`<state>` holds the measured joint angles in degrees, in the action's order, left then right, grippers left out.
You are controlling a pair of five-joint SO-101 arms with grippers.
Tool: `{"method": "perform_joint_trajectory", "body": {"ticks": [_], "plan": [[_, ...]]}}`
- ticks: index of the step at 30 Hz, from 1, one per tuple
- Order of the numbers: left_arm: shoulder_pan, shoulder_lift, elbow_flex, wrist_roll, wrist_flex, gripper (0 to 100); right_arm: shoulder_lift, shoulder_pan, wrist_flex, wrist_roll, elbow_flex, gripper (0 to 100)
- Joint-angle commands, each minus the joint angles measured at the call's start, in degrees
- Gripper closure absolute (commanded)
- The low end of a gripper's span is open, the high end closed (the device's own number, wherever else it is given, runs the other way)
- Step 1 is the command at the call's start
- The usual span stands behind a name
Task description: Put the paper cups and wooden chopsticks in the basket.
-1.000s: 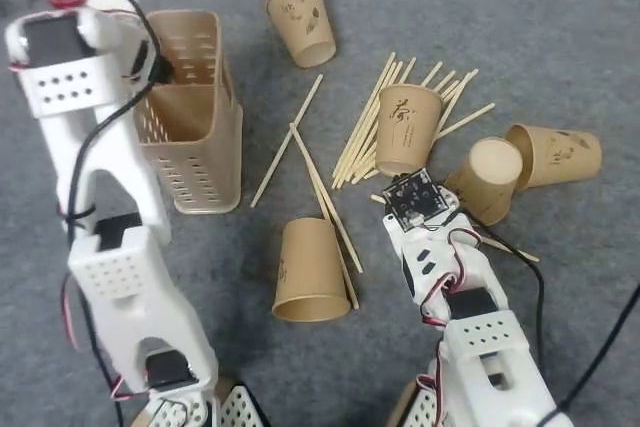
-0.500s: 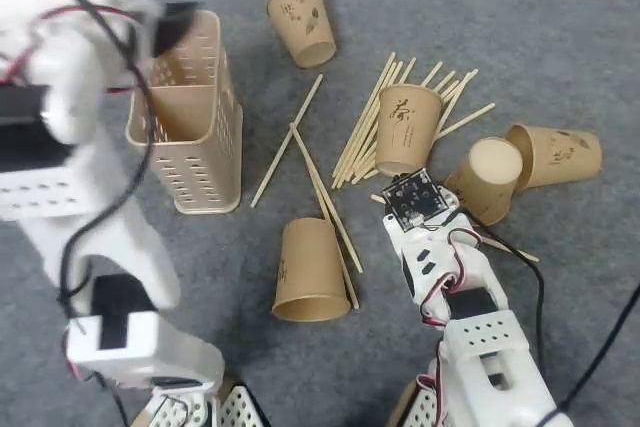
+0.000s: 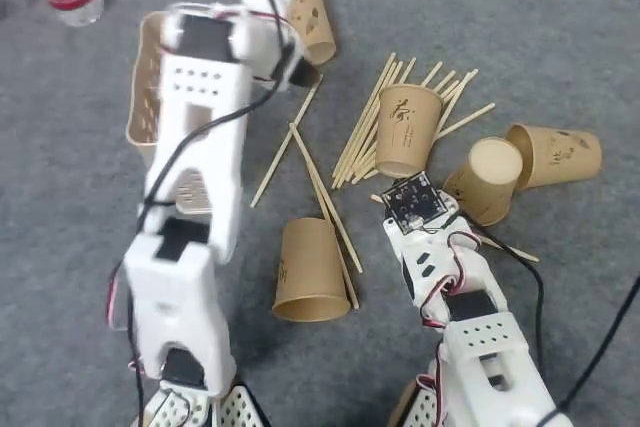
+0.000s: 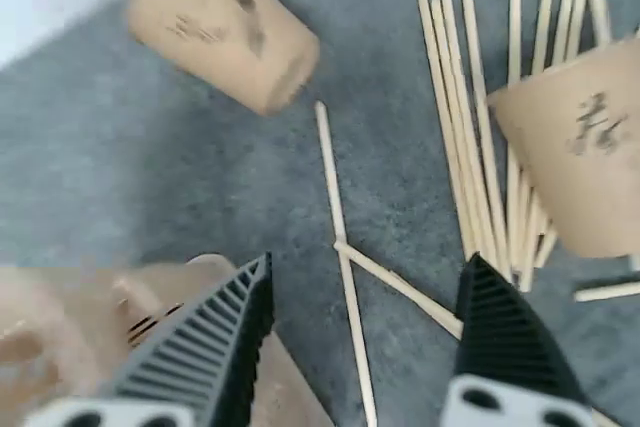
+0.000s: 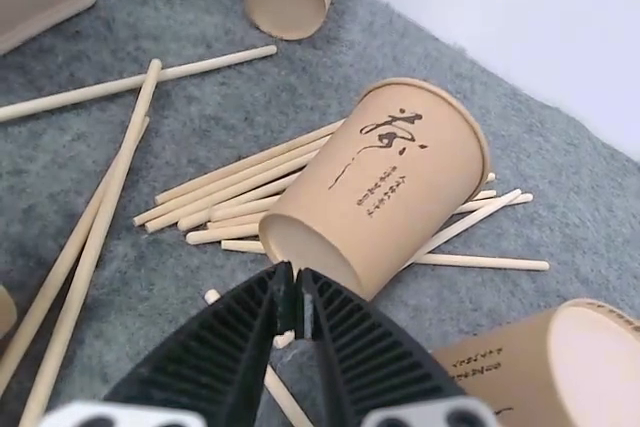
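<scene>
Left gripper [image 4: 368, 265]: jaws spread wide, nothing between them, hanging over the grey mat [image 3: 560, 57] just past the basket's far corner. Right gripper [image 5: 296, 282]: jaws pressed together, empty, tip just beside the narrow end of the middle cup [image 5: 385, 182].

Key relation: the back cup [image 4: 220, 32] lies ahead of the left gripper, toward the back wall. It is on its side, mouth to the wall and base facing the chopsticks. Its long axis runs skew to the line between the jaws, so I judge a wrist turn is needed before closing on it. The left arm [image 3: 195, 177] is clearly the nearer one. The right arm is nearer the middle cup and the right-hand cups.

Layout:
- Basket [image 3: 143, 107]: upright, left of the clutter.
- Front cup [image 3: 308, 272]: on its side, near the arms, touching the crossed pair.
- Middle cup: resting on the chopstick fan.
- Pale-bottomed cup [image 3: 485, 182] and far-right cup [image 3: 555, 155]: the first mouth down, the second on its side, touching each other.
- Chopstick fan [image 3: 375, 117]: spread under and behind the middle cup.
- Crossed pair [image 3: 320, 187]: between basket and fan.
- Loose chopstick [image 4: 338, 227]: directly below the open jaws, long axis running from the back cup toward the arms.

Hard to read: the left arm covers most of the basket in the high view, so its contents cannot be told. The tan blur beside the left jaw is basket, but no detail. The right gripper's tips sit beneath its own camera board from above.
</scene>
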<state>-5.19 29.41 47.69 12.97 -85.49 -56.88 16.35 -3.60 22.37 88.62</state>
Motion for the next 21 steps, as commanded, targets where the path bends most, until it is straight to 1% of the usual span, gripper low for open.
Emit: {"method": "perform_joint_trajectory", "body": {"ticks": [1,5,10,17,21], "plan": [[-0.7,7.3,0.1,2.1,5.5,73,-0.4,0.0,1.2,0.7,-0.6,98.9],[-0.7,13.2,0.1,1.8,7.6,73,-0.4,0.0,1.2,0.7,-0.7,98.9],[0.3,17.8,0.1,1.7,13.0,73,-0.5,0.0,1.2,0.7,-0.7,98.9],[0.3,25.3,0.1,2.1,13.7,73,-0.5,0.0,1.2,0.7,-0.7,98.9],[0.6,29.1,0.1,2.1,17.0,73,-0.5,0.0,1.2,0.6,-0.6,98.9]]}}
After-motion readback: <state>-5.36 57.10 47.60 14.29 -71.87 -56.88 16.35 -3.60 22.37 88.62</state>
